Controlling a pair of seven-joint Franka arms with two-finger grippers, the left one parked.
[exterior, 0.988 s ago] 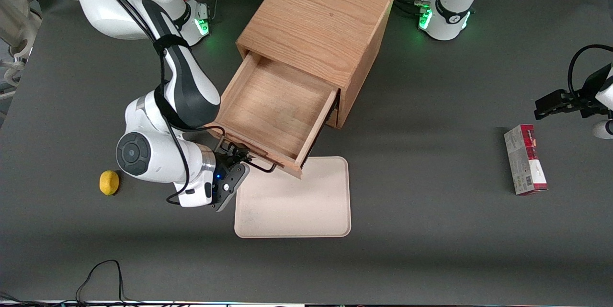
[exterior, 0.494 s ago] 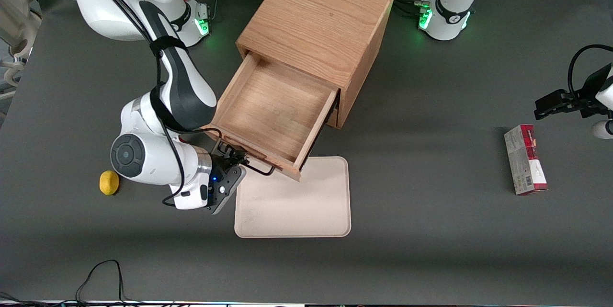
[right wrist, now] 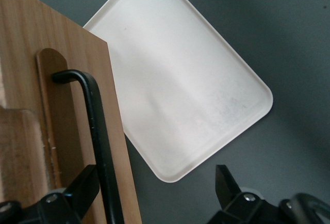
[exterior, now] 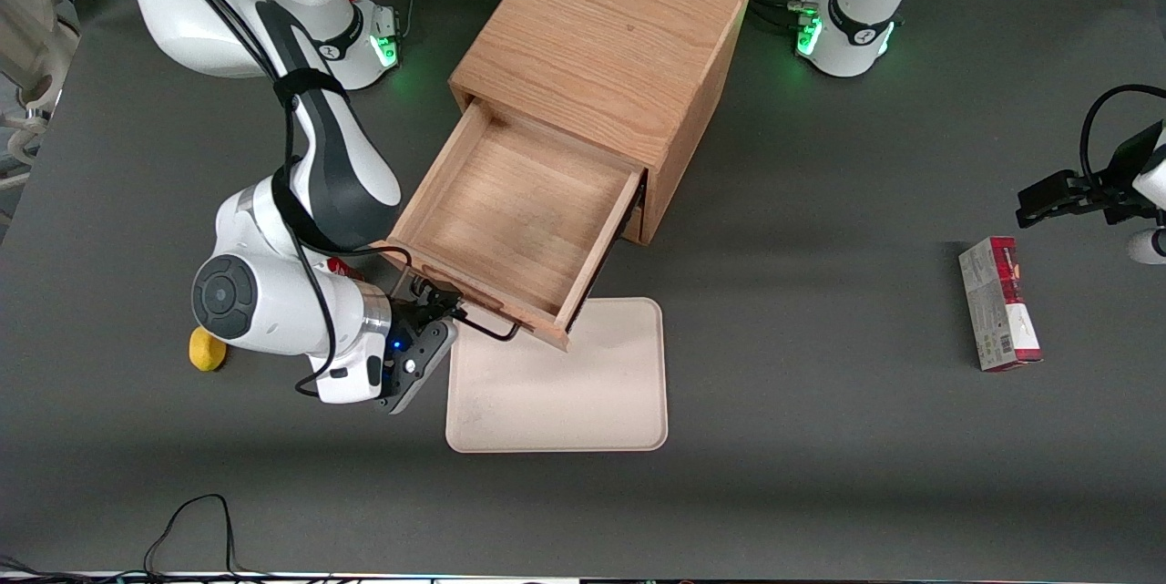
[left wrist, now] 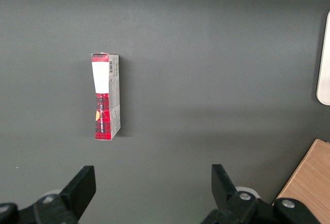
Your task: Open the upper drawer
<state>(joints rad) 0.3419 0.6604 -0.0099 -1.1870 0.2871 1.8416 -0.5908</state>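
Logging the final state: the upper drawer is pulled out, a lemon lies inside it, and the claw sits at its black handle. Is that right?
Not quite. The upper drawer is pulled out and the claw is at its black handle, but the front view shows the drawer empty. The lemon lies on the table toward the working arm's end, partly hidden by the arm.

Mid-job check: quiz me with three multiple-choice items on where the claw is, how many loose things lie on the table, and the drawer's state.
1. Where is the claw?
A. at the upper drawer's black handle
B. over the red box
C. above the cabinet top

2. How many loose things lie on the table?
A. one
B. four
C. five

3. The upper drawer is:
A. shut
B. pulled well out, nothing inside
C. pulled out, holding a lemon

Answers:
1 A: the claw sits open at the handle, one finger each side.
2 B: lemon, tray, red box, and a red thing partly hidden by the arm.
3 B: the upper drawer shows a bare wooden floor.
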